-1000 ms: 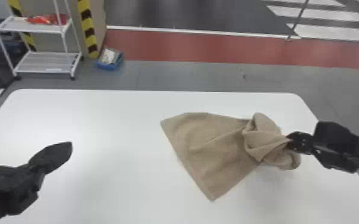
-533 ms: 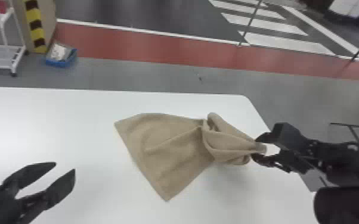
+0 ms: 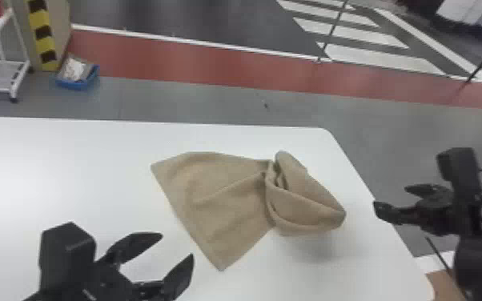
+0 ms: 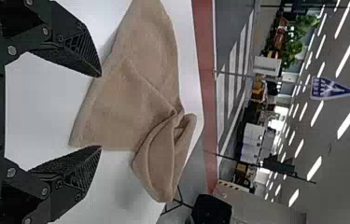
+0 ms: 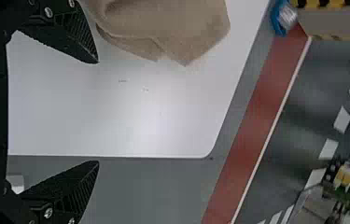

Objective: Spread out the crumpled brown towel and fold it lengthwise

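Note:
The brown towel (image 3: pixel 228 200) lies on the white table, its left part spread flat with a corner toward the front, its right part folded over and bunched. My left gripper (image 3: pixel 177 249) is open at the towel's front left, apart from it. In the left wrist view, the towel (image 4: pixel 130 98) lies beyond my left gripper (image 4: pixel 101 111), whose fingers stand wide apart. To the towel's right, past the table's right edge, my right gripper (image 3: pixel 396 200) is open and holds nothing. In the right wrist view, the towel (image 5: pixel 163 28) is off to one side of my right gripper (image 5: pixel 99 112).
The white table (image 3: pixel 72 168) has its rounded far right corner just behind the towel's bunched part. On the floor beyond stand a blue bin (image 3: pixel 77 76) and a white wheeled rack (image 3: pixel 2 76). Part of a brown surface (image 3: pixel 446 284) shows at the bottom right.
My right gripper has let go of the towel's bunched end and moved off to the right. The left gripper has opened and moved toward the towel. The head view has turned to the right.

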`<state>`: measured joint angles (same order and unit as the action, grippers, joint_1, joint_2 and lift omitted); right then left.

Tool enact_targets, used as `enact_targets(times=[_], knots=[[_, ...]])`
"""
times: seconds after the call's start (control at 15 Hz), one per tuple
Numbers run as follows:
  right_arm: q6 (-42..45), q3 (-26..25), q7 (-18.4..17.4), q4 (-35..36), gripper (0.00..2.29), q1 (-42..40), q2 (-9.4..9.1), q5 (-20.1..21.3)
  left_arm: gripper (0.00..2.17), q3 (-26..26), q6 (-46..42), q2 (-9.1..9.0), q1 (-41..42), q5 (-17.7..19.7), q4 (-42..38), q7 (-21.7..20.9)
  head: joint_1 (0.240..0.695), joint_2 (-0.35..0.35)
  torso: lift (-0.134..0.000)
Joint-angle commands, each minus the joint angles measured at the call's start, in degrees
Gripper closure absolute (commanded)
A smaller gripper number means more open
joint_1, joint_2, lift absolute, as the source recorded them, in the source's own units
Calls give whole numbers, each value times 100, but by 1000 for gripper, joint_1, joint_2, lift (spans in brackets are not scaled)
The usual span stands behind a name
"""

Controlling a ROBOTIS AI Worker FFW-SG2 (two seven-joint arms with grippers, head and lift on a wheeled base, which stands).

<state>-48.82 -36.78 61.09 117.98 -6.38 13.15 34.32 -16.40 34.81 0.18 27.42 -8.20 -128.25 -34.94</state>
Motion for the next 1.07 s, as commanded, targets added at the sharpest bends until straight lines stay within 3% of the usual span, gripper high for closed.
enact_targets(times=[0.0, 0.13, 0.27, 0.73, 1.0], knots=[[-757, -338, -695, 49, 110, 93, -76, -1033, 414, -364, -92, -33, -158, -120, 310, 128, 695, -350, -124], [-809, -452, -1424, -294, 110, 190, -59, -1041, 414, -548, -162, -33, -273, -138, 485, 295, 695, -350, -124], [-1231, -690, -1538, -531, 110, 392, -23, -1050, 414, -812, -198, -33, -448, -138, 626, 444, 695, -350, -124], [-1301, -1059, -1495, -443, 110, 225, -59, -1129, 414, -1498, -338, -33, -1547, -50, 1760, 972, 695, -350, -124], [-1319, -1305, -1380, 146, 110, -258, -190, -1156, 410, -1410, -602, -33, -2391, 170, 2551, 1139, 695, -350, -124]])
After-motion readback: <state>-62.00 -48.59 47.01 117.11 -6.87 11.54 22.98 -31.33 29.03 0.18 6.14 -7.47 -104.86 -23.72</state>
